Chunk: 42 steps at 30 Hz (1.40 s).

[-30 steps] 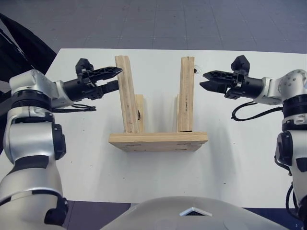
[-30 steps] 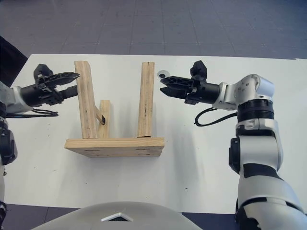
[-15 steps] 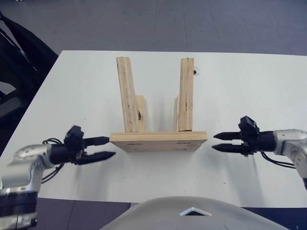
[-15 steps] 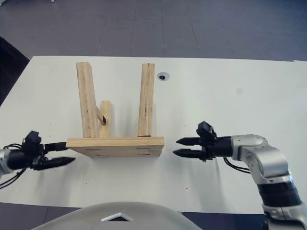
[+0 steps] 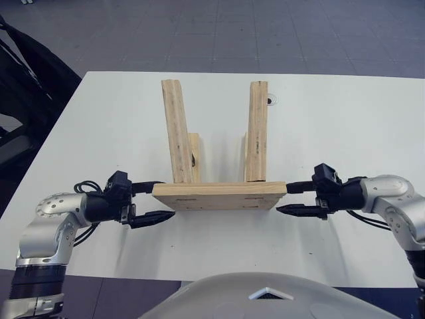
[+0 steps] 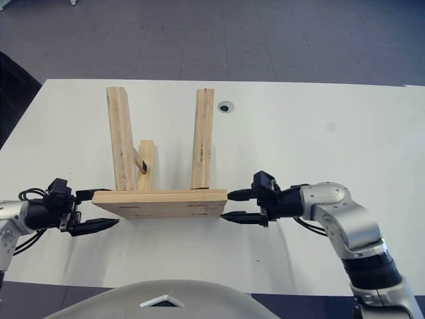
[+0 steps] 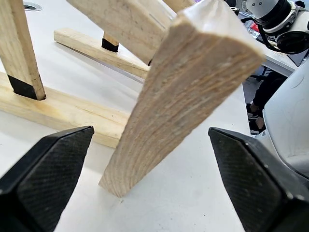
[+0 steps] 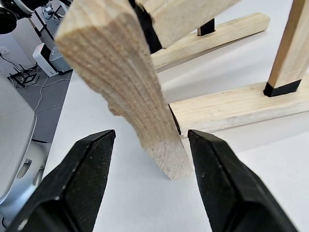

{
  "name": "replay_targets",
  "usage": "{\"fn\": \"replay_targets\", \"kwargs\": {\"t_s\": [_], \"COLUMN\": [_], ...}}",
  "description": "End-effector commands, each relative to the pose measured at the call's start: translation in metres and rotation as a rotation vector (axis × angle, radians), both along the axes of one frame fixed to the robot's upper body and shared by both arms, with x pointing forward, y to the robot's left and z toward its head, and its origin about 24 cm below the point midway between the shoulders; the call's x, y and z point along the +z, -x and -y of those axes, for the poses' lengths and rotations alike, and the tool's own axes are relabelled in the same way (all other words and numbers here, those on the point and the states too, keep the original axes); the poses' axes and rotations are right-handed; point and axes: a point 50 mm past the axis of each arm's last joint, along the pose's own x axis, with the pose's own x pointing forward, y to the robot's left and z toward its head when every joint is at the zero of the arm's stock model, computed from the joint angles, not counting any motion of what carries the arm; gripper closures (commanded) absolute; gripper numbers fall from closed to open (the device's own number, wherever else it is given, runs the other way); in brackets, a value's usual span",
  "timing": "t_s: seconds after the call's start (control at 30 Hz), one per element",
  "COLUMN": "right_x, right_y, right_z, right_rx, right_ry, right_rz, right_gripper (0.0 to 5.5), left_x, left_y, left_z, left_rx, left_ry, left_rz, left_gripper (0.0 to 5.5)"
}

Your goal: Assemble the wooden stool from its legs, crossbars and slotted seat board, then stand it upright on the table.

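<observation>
Left gripper and right gripper: jaws spread, each straddling one end of the seat board, which stands on edge on the white worktop. Stool legs point away. The parts beneath them are mostly hidden.

Left gripper: came down from beside the left leg, then moved inward; its spread fingers now straddle the left end of the seat board.
Right gripper: did the same on the right; its spread fingers now straddle the seat board's right end.
</observation>
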Motion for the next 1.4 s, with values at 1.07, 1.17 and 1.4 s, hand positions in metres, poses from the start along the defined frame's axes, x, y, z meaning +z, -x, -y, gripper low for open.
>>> {"fn": "replay_targets", "kwargs": {"t_s": [1.07,1.17,1.4], "right_x": [0.127,0.149,0.096], "right_y": [-0.021,-0.079,-0.162], "right_z": [0.01,-0.02,-0.036], "right_rx": [-0.025,-0.262,-1.078], "right_ry": [-0.512,-0.634,-0.586], "right_rz": [-0.544,-0.477,-0.901], "right_gripper": [4.13,4.19,4.19], "left_x": [0.138,0.173,0.139], "left_y": [-0.03,-0.084,-0.191], "left_z": [0.004,-0.008,0.025], "left_rx": [-0.086,-0.027,0.645], "left_ry": [0.486,0.744,0.998], "left_rz": [-0.454,-0.541,-0.826], "left_gripper": [3.92,3.96,3.96]}}
